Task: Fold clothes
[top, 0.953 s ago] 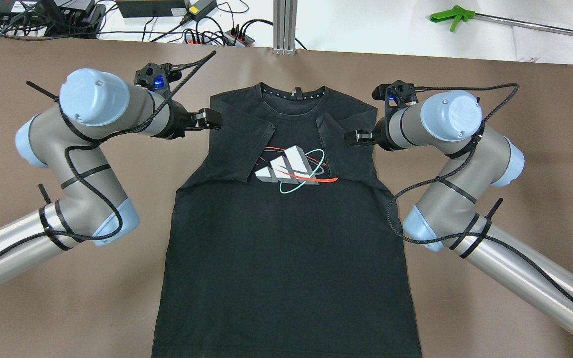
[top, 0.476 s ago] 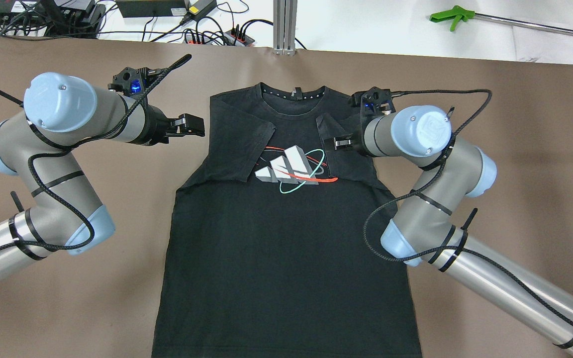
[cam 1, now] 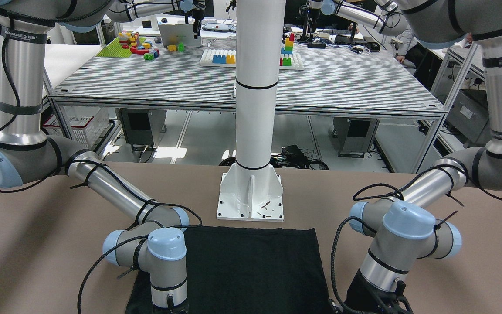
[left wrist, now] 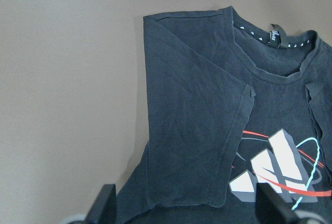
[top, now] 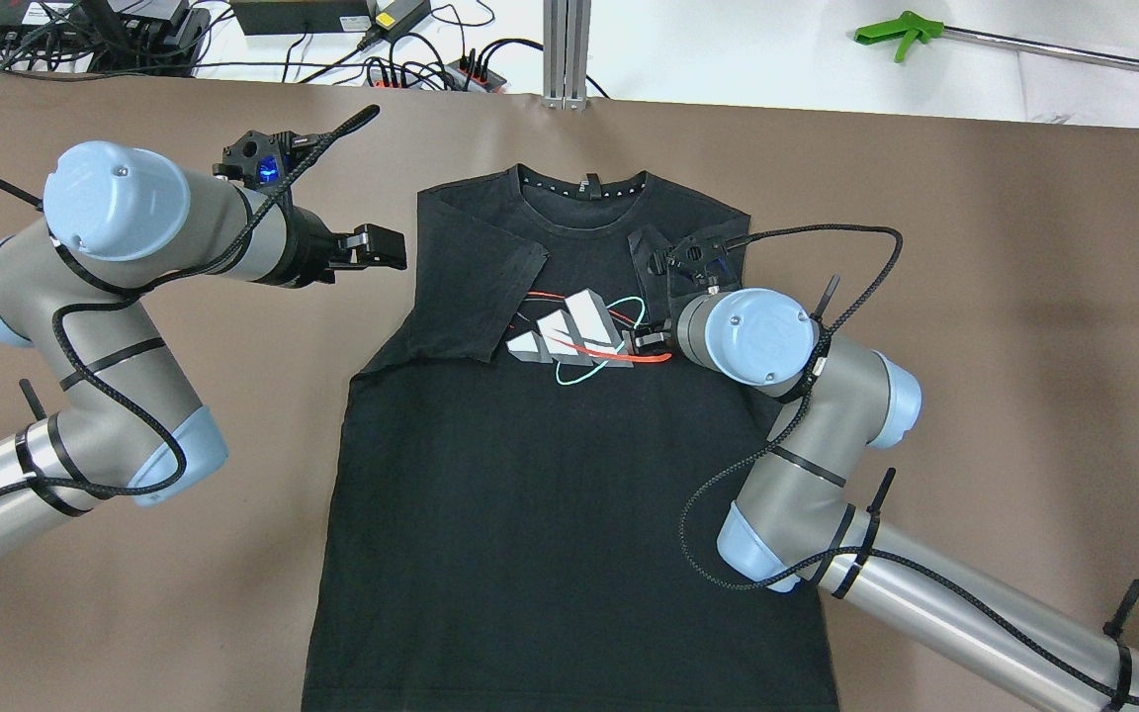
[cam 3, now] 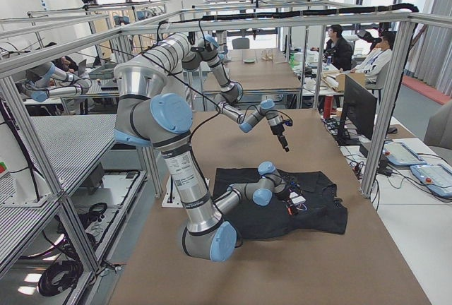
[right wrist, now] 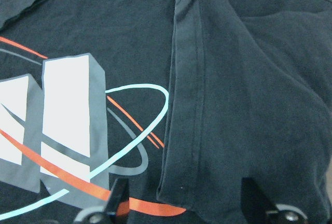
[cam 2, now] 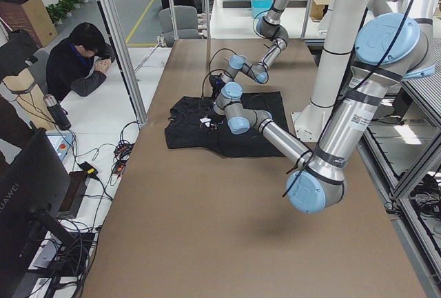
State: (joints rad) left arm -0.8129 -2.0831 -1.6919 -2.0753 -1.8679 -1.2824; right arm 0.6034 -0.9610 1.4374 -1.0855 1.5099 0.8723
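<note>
The clothes are a black T-shirt (top: 550, 494) with a white, grey and red logo (top: 579, 336), lying flat on the brown table, collar at the far side. Both sleeves are folded inward over the chest. My left gripper (top: 387, 247) hovers open just off the shirt's left shoulder edge; in the left wrist view its fingers (left wrist: 106, 206) stand wide apart over the folded left sleeve (left wrist: 197, 130). My right gripper (top: 647, 341) is open low over the bottom corner of the folded right sleeve (right wrist: 233, 105), with nothing between its fingertips (right wrist: 116, 198).
A white pillar's base plate (cam 1: 251, 198) stands just beyond the shirt's bottom hem. Cables and power strips (top: 431, 69) and an aluminium post (top: 565, 49) line the far edge. A green-handled tool (top: 901, 38) lies far right. A person (cam 2: 79, 63) sits beside the table.
My left gripper pulled leftward off the shirt's shoulder, then held still. My right gripper moved from the right shoulder inward and nearer, down to the folded sleeve's lower corner by the logo.
</note>
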